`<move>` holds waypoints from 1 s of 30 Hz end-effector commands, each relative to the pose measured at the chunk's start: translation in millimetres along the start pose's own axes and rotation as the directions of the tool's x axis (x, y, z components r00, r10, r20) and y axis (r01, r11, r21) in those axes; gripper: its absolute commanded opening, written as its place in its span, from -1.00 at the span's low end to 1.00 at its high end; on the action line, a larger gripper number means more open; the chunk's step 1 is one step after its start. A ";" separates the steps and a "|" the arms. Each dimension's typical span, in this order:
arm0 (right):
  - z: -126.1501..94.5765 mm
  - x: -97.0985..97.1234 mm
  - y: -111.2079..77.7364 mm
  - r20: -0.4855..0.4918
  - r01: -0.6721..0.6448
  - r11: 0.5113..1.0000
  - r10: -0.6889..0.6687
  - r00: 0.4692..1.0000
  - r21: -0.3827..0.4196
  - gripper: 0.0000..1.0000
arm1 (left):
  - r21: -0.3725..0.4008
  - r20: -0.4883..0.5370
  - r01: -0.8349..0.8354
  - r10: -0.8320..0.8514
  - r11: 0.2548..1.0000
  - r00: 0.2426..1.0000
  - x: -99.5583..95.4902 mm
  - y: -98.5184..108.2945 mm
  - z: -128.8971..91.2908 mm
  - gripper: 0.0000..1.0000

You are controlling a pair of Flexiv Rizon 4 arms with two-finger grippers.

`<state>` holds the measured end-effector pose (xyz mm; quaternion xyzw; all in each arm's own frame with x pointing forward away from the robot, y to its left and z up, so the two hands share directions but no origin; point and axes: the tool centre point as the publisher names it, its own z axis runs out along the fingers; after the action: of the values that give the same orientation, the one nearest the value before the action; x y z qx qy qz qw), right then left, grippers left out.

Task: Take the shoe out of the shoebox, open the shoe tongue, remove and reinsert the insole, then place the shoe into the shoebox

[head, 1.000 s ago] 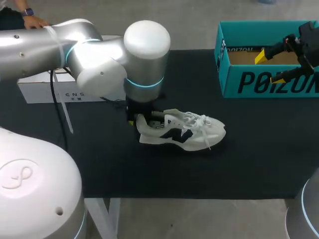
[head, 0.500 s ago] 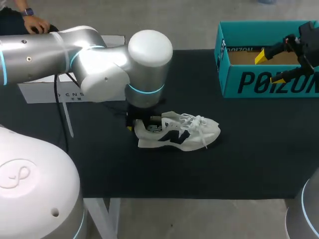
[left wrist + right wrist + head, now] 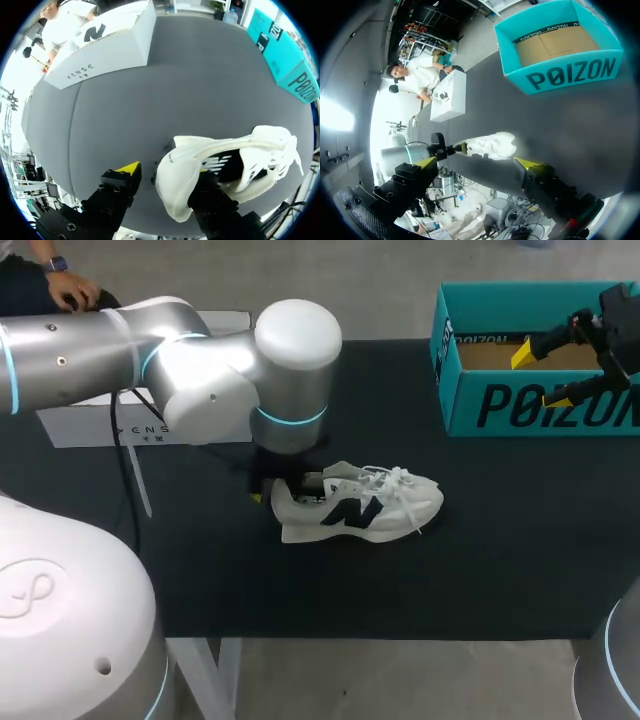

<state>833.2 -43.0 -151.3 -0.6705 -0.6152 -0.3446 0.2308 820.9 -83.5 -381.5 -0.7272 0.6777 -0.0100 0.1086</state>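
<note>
A white shoe (image 3: pixel 355 502) with a dark side logo rests on its sole in the middle of the black table (image 3: pixel 500 540), toe toward the right. My left gripper (image 3: pixel 268 485) is at its heel. In the left wrist view the heel wall (image 3: pixel 172 185) stands between the fingers of my left gripper (image 3: pixel 167 172): one finger is inside the shoe, and the outer fingertip (image 3: pixel 127 170) stays a little apart, so the gripper is open. The teal shoebox (image 3: pixel 540 405) stands open at the back right. My right gripper (image 3: pixel 545 375) hovers open over its front wall, holding nothing. The right wrist view shows the shoebox (image 3: pixel 570 75) and the shoe (image 3: pixel 492 146) ahead of my right gripper (image 3: pixel 475 163).
A long white box (image 3: pixel 140 420) lies at the back left of the table, behind my left arm; it also shows ahead of the gripper in the left wrist view as the white box (image 3: pixel 105 50). A cable hangs from the left arm near it.
The shoe has shifted slightly left and settled flat on its sole. My left gripper's fingers have spread, releasing the heel. The right arm has not moved.
</note>
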 end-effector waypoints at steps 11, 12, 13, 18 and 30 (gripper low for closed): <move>0.6 0.2 0.5 0.004 -0.002 1.000 0.002 1.000 0.001 1.00 | 0.085 -0.101 -0.078 0.086 0.993 0.991 -27.9 -4.4 -49.8 1.00; 0.6 0.2 0.5 0.004 -0.002 1.000 0.002 1.000 0.001 1.00 | 0.094 -0.111 -0.098 0.108 0.991 0.988 -28.0 -6.0 -53.6 1.00; 0.6 0.2 0.5 0.004 -0.002 1.000 0.002 1.000 0.001 1.00 | 0.105 -0.127 -0.126 0.139 0.987 0.982 -28.4 -7.7 -57.6 1.00; 0.6 0.2 0.5 0.004 -0.002 1.000 0.002 1.000 0.001 1.00 | 0.161 -0.177 -0.257 0.284 0.953 0.942 -35.9 -16.2 -73.6 1.00; 0.6 0.2 0.5 0.004 -0.002 1.000 0.002 1.000 0.001 1.00 | 0.428 -0.411 -0.762 0.855 0.487 0.316 -66.0 -44.5 -105.0 1.00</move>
<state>833.2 -43.0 -151.3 -0.6705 -0.6152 -0.3446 0.2308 842.2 -47.5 -275.5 -0.4927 0.8563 -0.1250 0.0911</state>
